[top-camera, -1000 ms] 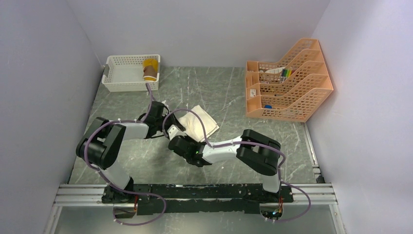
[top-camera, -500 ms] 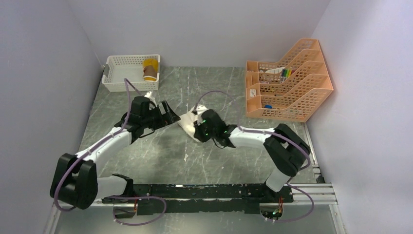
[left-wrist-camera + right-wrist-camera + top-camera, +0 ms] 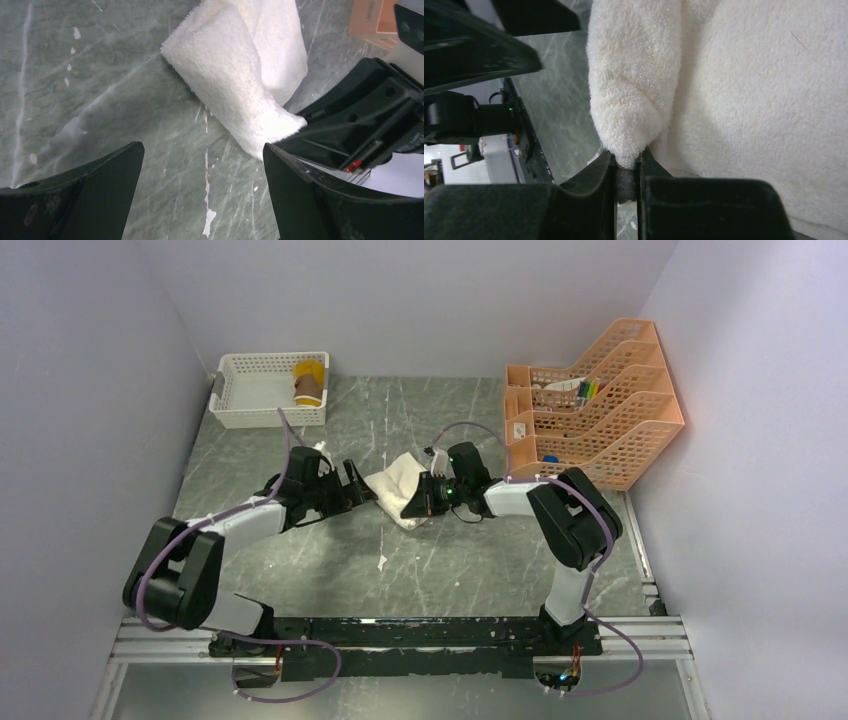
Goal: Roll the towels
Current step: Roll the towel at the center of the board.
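1. Right gripper (image 3: 626, 165) pinches a fold of the cream towel (image 3: 398, 483), well right of the white basket (image 3: 245, 412).
2. Left gripper (image 3: 202, 155), jaws wide, faces it from the basket side.
3. Yellow towel (image 3: 309, 383) sits rolled inside the basket.

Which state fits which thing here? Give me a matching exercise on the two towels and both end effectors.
Things:
1. cream towel
2. yellow towel
3. left end effector
4. right end effector

States:
A. open
B. in the basket
C. shut on cloth
D. on the table

Pairs: 1-D, 2-B, 3-A, 4-C
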Controlling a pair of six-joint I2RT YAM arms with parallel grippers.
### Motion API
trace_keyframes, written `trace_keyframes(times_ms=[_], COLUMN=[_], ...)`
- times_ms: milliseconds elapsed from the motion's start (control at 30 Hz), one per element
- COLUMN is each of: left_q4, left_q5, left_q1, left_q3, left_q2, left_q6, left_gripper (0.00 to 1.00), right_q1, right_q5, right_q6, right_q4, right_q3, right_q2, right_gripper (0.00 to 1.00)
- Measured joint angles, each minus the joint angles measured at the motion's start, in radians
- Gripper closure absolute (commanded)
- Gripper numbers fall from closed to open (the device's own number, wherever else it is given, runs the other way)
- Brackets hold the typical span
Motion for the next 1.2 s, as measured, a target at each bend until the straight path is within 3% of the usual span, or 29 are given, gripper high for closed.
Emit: trace_keyframes(times_ms=[333, 533, 633, 767, 833, 1000, 1100, 1200], left_q4=[0.312, 0.551, 0.600, 0.597, 0.579, 0.483, 0.401, 0.336], left_q5=[0.054, 0.073, 0.074, 0.061, 0.050, 0.014, -0.016, -0.034], left_q1=[-0.043, -0.047, -0.056, -0.074, -0.080, -0.087, -0.089, -0.091], left_q3=[-0.007, -0.047, -0.047, -0.045, -0.042, -0.002, 0.033, 0.069], left_q2=[0.230, 0.321, 0.357, 0.371, 0.370, 0.360, 0.347, 0.346], left_q6=[-0.123, -0.245, -0.279, -0.290, -0.286, -0.253, -0.222, -0.194], left_gripper=[0.01, 0.20, 0.31, 0.40, 0.45, 0.46, 0.45, 0.44], right_q1=[-0.032, -0.037, -0.039, -0.043, -0.043, -0.030, 0.034, 0.182], right_q5=[-0.088, -0.098, -0.101, -0.097, -0.084, 0.010, 0.170, 0.400], right_q6=[0.066, 0.064, 0.062, 0.051, 0.027, -0.088, -0.194, -0.310], right_q4=[0.032, 0.029, 0.028, 0.008, -0.020, -0.162, -0.282, -0.366], right_q3=[-0.002, -0.002, -0.002, -0.002, -0.002, 0.022, 0.094, 0.171], right_q2=[0.015, 0.015, 0.015, 0.014, 0.005, -0.078, -0.127, -0.172], right_gripper=[0.94, 0.94, 0.89, 0.63, 0.55, 0.44, 0.37, 0.36])
